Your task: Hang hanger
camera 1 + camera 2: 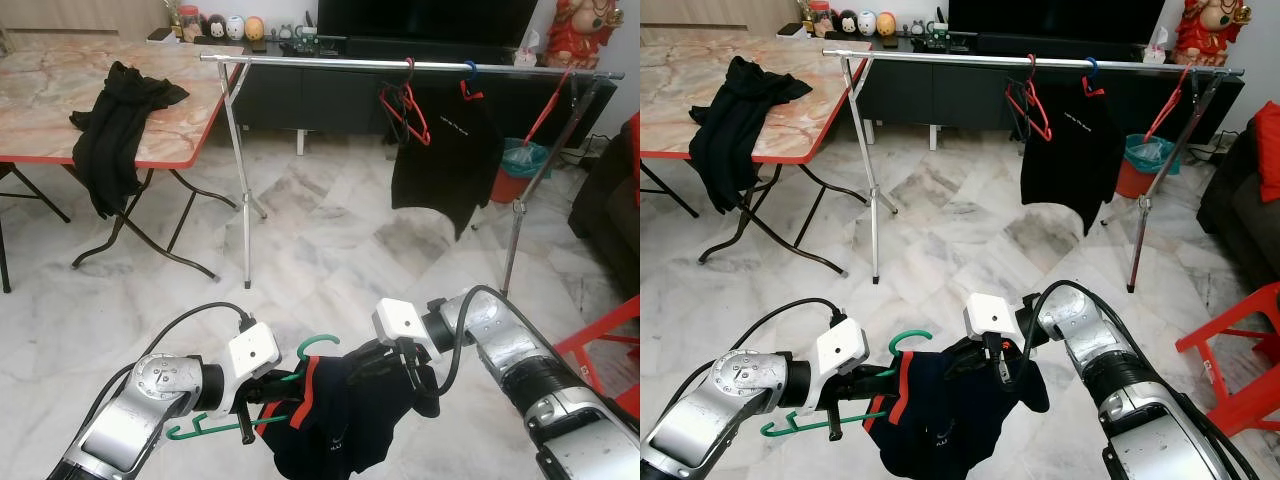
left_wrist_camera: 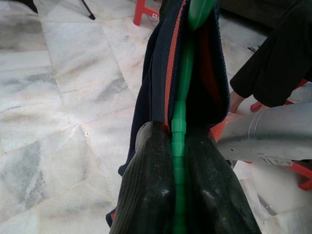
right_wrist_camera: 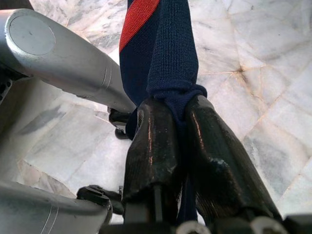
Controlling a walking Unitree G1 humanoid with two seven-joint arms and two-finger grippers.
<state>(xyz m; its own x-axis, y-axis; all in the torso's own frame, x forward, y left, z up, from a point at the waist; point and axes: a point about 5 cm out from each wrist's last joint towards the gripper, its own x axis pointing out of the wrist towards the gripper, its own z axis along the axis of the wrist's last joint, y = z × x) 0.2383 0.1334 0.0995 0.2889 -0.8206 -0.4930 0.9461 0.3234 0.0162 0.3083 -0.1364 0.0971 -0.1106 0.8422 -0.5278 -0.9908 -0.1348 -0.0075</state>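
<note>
Green hanger carrying navy garment held low, near — left gripper clamped on its bar, right gripper pinching the cloth. Rail lies far ahead, running left–right, well above.

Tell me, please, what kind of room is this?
Probably a home living room: a large television on a dark low cabinet, a marble-patterned folding table, and a metal clothes rail with hung garments on the marble floor.
</note>
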